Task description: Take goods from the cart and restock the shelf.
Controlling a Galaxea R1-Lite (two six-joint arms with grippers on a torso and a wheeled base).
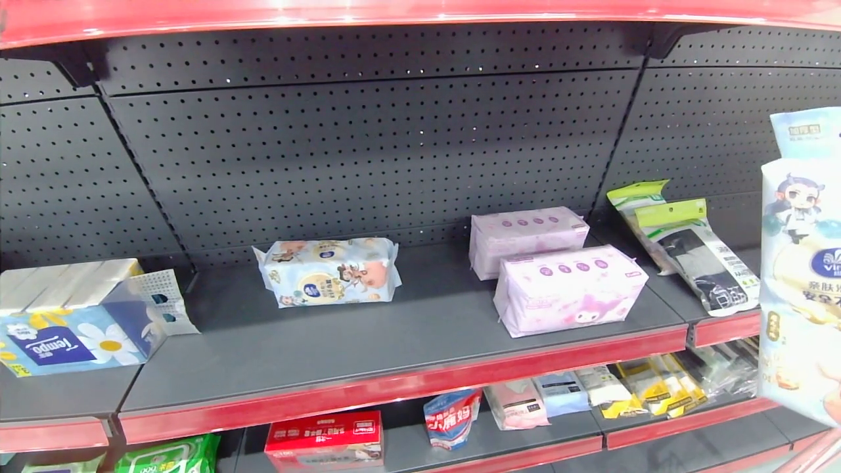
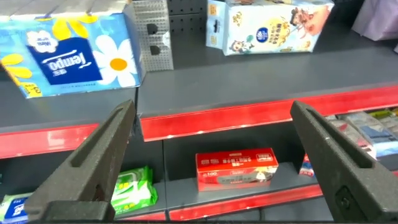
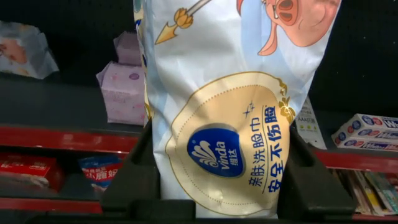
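Observation:
A tall cartoon-printed tissue pack (image 1: 800,263) stands upright in the air at the far right, in front of the shelf. My right gripper (image 3: 214,180) is shut on its lower part, one dark finger (image 3: 127,180) on each side of the pack (image 3: 230,93). A matching cartoon pack (image 1: 328,270) lies on the grey shelf board (image 1: 368,341), mid-left. My left gripper (image 2: 211,162) is open with nothing in it, held back in front of the shelf.
Two pink tissue packs (image 1: 568,289) sit right of centre. A blue multi-pack (image 1: 72,322) is at the left, and green-topped bags (image 1: 696,253) lean at the right. The lower shelf holds a red box (image 1: 325,439), green wipes (image 1: 167,456) and small packets. Bare board lies between the packs.

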